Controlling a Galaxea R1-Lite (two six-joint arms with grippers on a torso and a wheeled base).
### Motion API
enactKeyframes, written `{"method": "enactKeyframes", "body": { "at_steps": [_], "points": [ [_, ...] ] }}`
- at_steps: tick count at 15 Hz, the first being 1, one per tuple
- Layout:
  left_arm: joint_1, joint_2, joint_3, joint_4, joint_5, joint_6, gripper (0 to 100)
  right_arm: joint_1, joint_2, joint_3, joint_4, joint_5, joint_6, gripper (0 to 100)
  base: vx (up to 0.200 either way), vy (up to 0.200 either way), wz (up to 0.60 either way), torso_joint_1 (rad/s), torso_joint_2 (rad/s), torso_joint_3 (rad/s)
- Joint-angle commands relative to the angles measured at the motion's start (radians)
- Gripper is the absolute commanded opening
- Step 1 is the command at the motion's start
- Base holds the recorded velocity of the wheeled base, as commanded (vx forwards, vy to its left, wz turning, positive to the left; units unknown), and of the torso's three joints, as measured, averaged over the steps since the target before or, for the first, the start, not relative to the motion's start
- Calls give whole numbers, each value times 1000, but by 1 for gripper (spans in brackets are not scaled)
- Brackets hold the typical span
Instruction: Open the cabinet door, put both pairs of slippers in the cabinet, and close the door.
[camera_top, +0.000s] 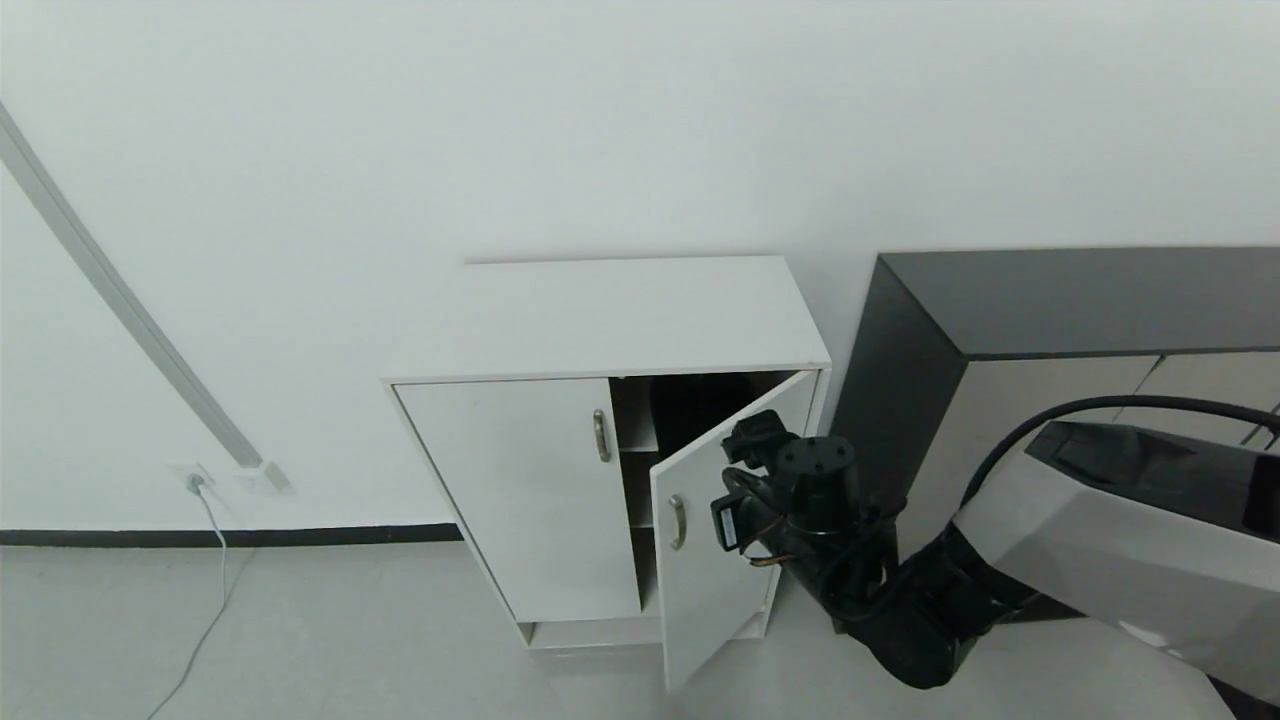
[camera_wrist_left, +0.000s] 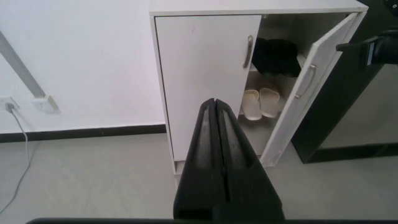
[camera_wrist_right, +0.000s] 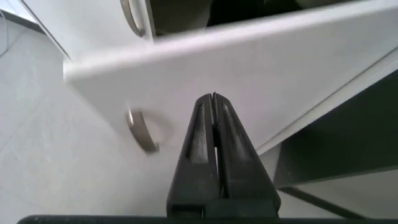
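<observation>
Door on the right side of the cabinet stands half open. The right end effector, fingers pressed together, has its tip at the door's outer face, near the handle; whether it touches, I cannot tell. I judge this pose is for pushing, not gripping, since both pairs are already inside. Beyond the left end effector, also pressed together w/ nothing in it and well apart from the cabinet, black slippers lie high inside, pale slippers just below them. Prob. only the closing is left; the left arm hangs clear of the door's swing.
</observation>
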Motion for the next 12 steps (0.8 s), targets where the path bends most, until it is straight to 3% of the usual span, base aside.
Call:
{"method": "enactKeyframes", "body": {
  "at_steps": [1, 6, 12],
  "points": [
    [1, 0, 0, 0, 0, 0, 0, 4, -43, 106, -53, 12, 0, 0, 0, 0, 0, 0, 0, 0],
    [1, 0, 0, 0, 0, 0, 0, 16, -53, 253, -191, 32, 0, 0, 0, 0, 0, 0, 0, 0],
    [1, 0, 0, 0, 2, -2, 0, 56, -54, 303, -246, 33, 14, 0, 200, 0, 0, -2, 3, 2]
  ]
}}
